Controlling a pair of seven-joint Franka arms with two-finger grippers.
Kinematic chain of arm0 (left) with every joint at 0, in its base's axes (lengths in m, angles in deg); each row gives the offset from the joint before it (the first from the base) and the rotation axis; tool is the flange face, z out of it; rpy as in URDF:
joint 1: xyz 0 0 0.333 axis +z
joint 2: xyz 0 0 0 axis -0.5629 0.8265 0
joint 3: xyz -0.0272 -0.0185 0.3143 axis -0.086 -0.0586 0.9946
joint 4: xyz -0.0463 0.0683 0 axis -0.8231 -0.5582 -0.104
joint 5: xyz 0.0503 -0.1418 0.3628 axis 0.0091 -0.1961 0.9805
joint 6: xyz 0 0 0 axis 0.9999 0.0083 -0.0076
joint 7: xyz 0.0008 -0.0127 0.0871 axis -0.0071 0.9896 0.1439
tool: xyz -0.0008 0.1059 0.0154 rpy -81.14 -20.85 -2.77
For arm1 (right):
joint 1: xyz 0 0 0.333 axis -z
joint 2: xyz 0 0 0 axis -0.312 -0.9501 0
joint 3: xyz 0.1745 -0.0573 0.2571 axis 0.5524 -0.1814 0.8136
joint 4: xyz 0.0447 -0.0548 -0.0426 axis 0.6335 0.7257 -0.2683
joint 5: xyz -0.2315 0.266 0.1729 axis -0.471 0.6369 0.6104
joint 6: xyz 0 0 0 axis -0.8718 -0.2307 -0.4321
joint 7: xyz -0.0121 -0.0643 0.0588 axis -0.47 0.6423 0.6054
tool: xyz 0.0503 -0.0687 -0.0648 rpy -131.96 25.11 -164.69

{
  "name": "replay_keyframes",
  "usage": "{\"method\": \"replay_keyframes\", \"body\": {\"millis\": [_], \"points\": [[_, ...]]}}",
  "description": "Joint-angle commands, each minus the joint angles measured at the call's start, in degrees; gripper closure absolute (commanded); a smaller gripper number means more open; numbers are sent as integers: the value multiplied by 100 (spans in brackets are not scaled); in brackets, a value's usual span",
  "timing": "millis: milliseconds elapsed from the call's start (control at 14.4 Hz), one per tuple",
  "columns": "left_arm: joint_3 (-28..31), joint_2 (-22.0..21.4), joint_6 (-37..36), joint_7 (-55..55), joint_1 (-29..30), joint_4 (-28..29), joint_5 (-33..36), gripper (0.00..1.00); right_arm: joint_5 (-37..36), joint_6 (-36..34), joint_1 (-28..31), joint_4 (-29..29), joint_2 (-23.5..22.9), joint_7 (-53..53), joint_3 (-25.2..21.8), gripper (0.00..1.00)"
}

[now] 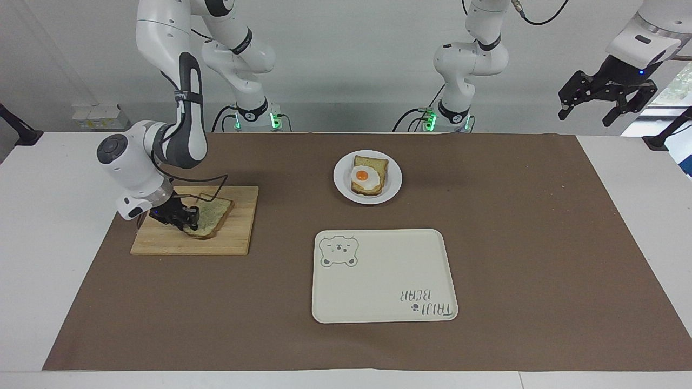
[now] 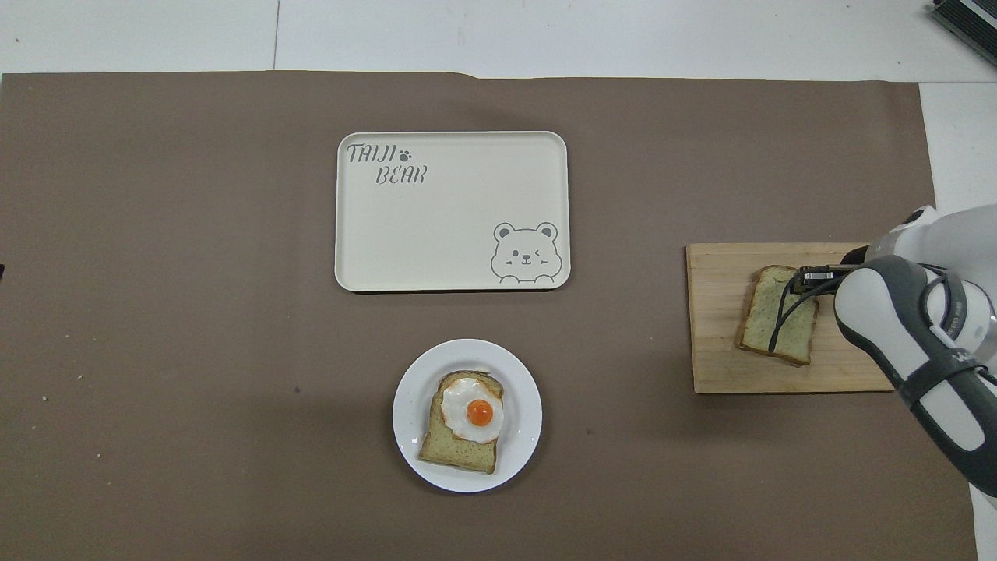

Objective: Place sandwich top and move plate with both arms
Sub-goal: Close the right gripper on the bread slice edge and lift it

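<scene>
The sandwich top (image 1: 212, 212) (image 2: 767, 312), a pale greenish slice with a brown crust, lies on a wooden cutting board (image 1: 232, 237) toward the right arm's end of the table. My right gripper (image 1: 189, 219) (image 2: 806, 274) is down at the slice's edge, fingers closing on it. The white plate (image 1: 340, 178) (image 2: 405, 405) sits mid-table near the robots, carrying a bread slice with a fried egg (image 1: 363, 175) (image 2: 477, 411). My left gripper (image 1: 605, 105) hangs open, high in the air past the left arm's end of the table, and waits.
A cream tray with a bear drawing (image 1: 384, 275) (image 2: 452, 226) lies farther from the robots than the plate. A brown mat (image 1: 540, 243) covers the table. The cutting board (image 2: 716, 366) stands at the mat's edge.
</scene>
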State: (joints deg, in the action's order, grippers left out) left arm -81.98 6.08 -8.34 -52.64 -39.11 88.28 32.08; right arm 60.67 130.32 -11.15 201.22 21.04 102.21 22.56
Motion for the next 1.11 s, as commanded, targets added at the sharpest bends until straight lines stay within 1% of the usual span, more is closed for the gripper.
{"method": "replay_keyframes", "body": {"millis": [0, 347, 625, 902, 1041], "points": [[-35, -90, -49, -37, 45, 71, 73, 0, 27, 118, 132, 93, -35, 207, -9, 100], [-35, -90, -49, -37, 45, 71, 73, 0, 18, 57, 132, 5, -61, 242, -9, 100], [-35, -90, -49, -37, 45, 71, 73, 0, 10, -74, 97, -214, -61, 277, -9, 100], [-35, -90, -49, -37, 45, 71, 73, 0, 10, -794, 97, -644, 9, 356, 9, 100], [-35, -90, -49, -37, 45, 71, 73, 0, 10, -1190, 88, -820, 114, 348, 26, 100]]}}
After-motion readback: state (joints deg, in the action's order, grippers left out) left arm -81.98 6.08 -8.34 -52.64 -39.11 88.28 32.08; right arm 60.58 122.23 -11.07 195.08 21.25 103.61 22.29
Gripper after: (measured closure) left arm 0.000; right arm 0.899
